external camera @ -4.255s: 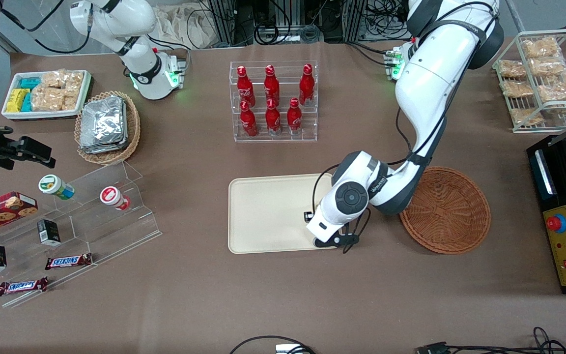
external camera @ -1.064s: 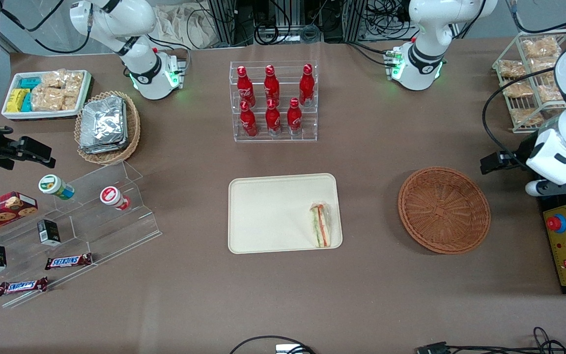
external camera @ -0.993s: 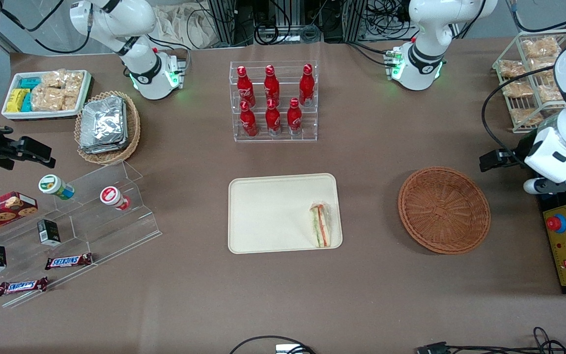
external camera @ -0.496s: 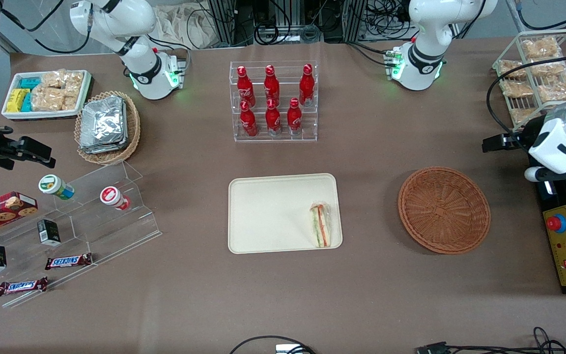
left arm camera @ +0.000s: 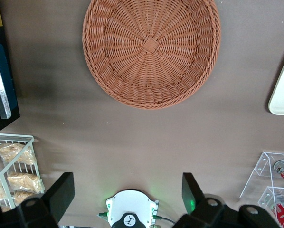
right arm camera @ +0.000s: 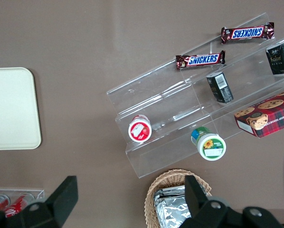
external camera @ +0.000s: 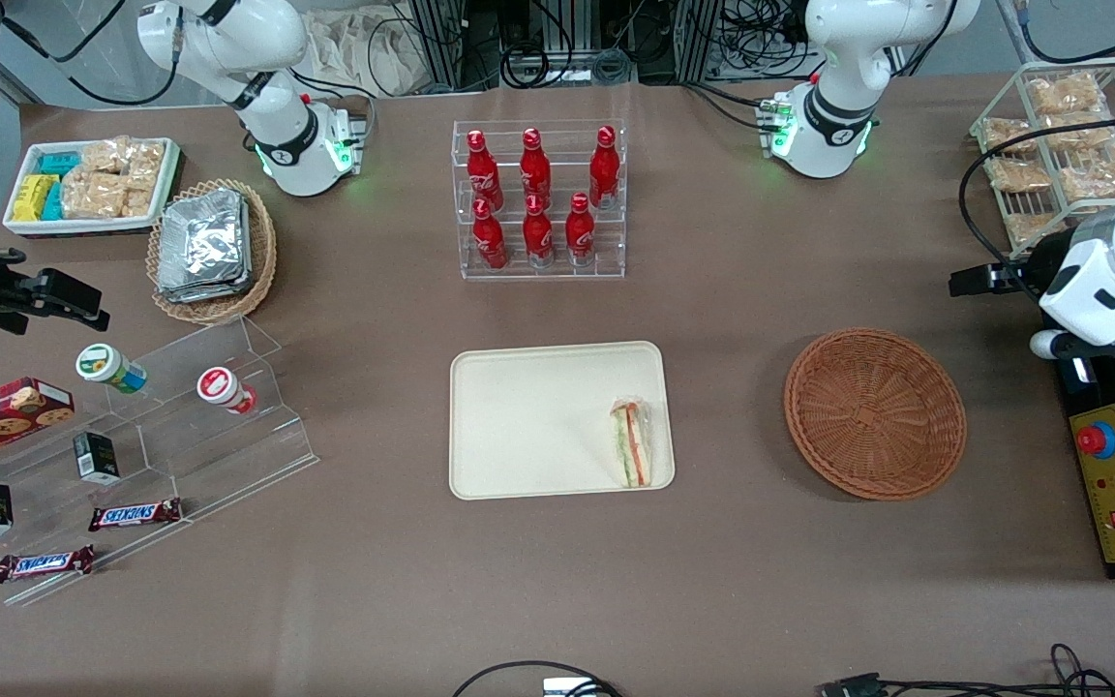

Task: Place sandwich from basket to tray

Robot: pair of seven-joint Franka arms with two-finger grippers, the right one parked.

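Observation:
The sandwich (external camera: 632, 443) lies on the cream-beige tray (external camera: 538, 416), at the tray's edge nearest the basket. The reddish-brown wicker basket (external camera: 875, 411) is empty; it also shows in the left wrist view (left arm camera: 151, 47), together with a corner of the tray (left arm camera: 283, 90). My left gripper (external camera: 1051, 341) hangs high over the working arm's end of the table, beside the basket and well away from the sandwich. In the left wrist view the gripper (left arm camera: 126, 190) is open and holds nothing.
A clear rack of red bottles (external camera: 538, 198) stands farther from the camera than the tray. A black control box (external camera: 1114, 474) and a wire rack of snack packs (external camera: 1061, 145) are at the working arm's end. Acrylic shelves (external camera: 161, 426) with snacks lie toward the parked arm's end.
Over four seconds the gripper left the tray, with the sandwich lying on it, and rose to the table's end. In the last second it drifted slightly farther from the camera.

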